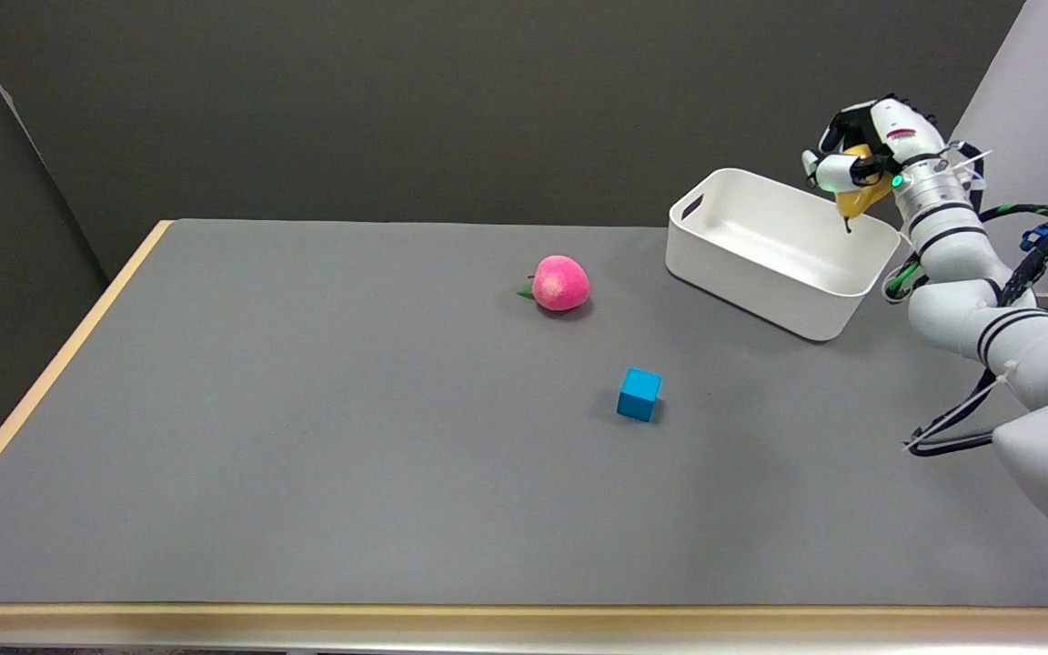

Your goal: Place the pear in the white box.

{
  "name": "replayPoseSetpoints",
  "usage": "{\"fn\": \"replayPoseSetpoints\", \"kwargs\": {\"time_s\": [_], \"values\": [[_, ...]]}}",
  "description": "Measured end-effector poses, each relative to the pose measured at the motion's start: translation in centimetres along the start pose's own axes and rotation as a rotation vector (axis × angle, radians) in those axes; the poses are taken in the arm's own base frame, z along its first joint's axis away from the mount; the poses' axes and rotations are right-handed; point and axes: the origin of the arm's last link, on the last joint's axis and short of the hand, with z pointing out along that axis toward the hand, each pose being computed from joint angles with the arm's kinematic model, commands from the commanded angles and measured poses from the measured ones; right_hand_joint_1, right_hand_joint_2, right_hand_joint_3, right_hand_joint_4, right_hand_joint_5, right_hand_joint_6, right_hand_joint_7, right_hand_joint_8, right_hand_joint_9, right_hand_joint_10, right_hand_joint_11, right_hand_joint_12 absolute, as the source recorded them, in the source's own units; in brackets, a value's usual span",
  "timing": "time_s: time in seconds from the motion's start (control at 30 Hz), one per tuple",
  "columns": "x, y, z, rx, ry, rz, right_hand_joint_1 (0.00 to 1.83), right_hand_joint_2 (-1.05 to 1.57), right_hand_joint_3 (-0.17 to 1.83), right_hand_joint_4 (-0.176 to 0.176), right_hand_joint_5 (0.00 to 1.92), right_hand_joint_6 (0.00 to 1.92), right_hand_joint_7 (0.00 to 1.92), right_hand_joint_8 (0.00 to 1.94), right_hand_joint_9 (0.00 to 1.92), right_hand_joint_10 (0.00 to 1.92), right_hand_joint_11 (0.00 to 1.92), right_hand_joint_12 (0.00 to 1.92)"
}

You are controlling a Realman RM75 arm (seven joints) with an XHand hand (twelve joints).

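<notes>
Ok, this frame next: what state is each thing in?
Yellow pear: held in the air above the box's right end, stem pointing down.
Right hand: grips the pear.
White plastic box: open-topped, nothing visible inside, on the table.
Pink peach: lying on the table.
Blue cube: resting on the table, untouched.

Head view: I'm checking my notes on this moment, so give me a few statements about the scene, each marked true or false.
1. The robot hand holds the pear. True.
2. The pear lies inside the white box. False: it hangs in the hand above the box's far right rim.
3. The blue cube is nearer the camera than the peach. True.
4. The peach sits in the box. False: it sits on the table.
</notes>
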Motion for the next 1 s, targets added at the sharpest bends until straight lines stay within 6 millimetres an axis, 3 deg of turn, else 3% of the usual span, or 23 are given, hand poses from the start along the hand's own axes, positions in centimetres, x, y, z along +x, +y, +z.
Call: {"fn": "replayPoseSetpoints", "kwargs": {"time_s": [0.07,0.1,0.13,0.17,0.2,0.23,0.3,0.37,0.43,0.57,0.63,0.73,0.8,0.83,0.93,1.0], "values": [[-0.3,0.2,0.0,-0.016,-0.011,0.008,1.02,0.99,0.54,-0.063,0.75,1.47,0.67,1.94,0.70,1.92,0.12,1.92],[-0.4,0.2,0.0,-0.023,-0.016,0.013,1.00,0.95,0.60,-0.057,0.69,1.39,0.59,1.92,0.58,1.92,0.03,1.92],[-0.5,0.2,0.0,-0.028,-0.021,0.019,0.96,0.79,0.78,-0.056,0.54,1.12,0.44,1.84,0.32,1.92,0.01,1.92],[-0.7,0.3,0.0,-0.032,-0.025,0.025,0.90,0.74,0.87,-0.048,0.46,0.94,0.41,1.65,0.25,1.86,0.02,1.92],[-0.8,0.3,0.0,-0.036,-0.030,0.034,0.81,0.74,0.91,-0.031,0.40,0.77,0.45,1.28,0.31,1.74,0.05,1.92],[-0.9,0.3,0.0,-0.039,-0.032,0.045,0.71,0.72,0.91,-0.014,0.34,0.63,0.43,0.96,0.31,1.51,0.07,1.82],[-1.1,0.2,-0.1,-0.042,-0.039,0.070,0.43,0.65,0.84,0.030,0.23,0.43,0.23,0.34,0.15,0.73,0.06,1.28],[-1.4,0.0,-0.1,-0.038,-0.046,0.098,0.47,0.59,1.00,0.041,0.12,0.48,0.04,0.31,0.00,0.46,0.00,0.91],[-1.7,-0.3,-0.2,-0.030,-0.053,0.122,0.37,0.54,0.93,0.039,0.06,0.40,0.00,0.06,0.00,0.06,0.00,0.65],[-2.3,-1.3,-0.3,-0.003,-0.071,0.162,0.35,0.59,0.78,0.047,0.06,0.28,0.00,0.00,0.00,0.00,0.00,0.42],[-2.5,-1.8,-0.4,0.014,-0.079,0.178,0.35,0.55,0.87,0.049,0.05,0.28,0.00,0.00,0.00,0.00,0.00,0.39],[-2.8,-2.7,-0.6,0.044,-0.088,0.200,0.35,0.58,0.79,0.044,0.04,0.27,0.00,0.00,0.00,0.00,0.00,0.29],[-3.0,-3.3,-0.8,0.069,-0.092,0.217,0.33,0.54,0.90,0.040,0.05,0.30,0.00,0.02,0.00,0.05,0.00,0.37],[-3.0,-3.7,-0.9,0.084,-0.090,0.226,0.31,0.53,0.91,0.028,0.06,0.35,0.01,0.06,0.00,0.17,0.00,0.51],[-2.7,-5.3,-1.4,0.152,-0.064,0.267,0.31,0.60,0.79,0.018,0.17,0.35,0.10,0.23,0.00,0.50,0.00,0.80],[-2.3,-6.5,-1.9,0.209,-0.039,0.302,0.30,0.61,0.81,0.015,0.20,0.38,0.17,0.25,0.01,0.58,0.00,0.84]]}}
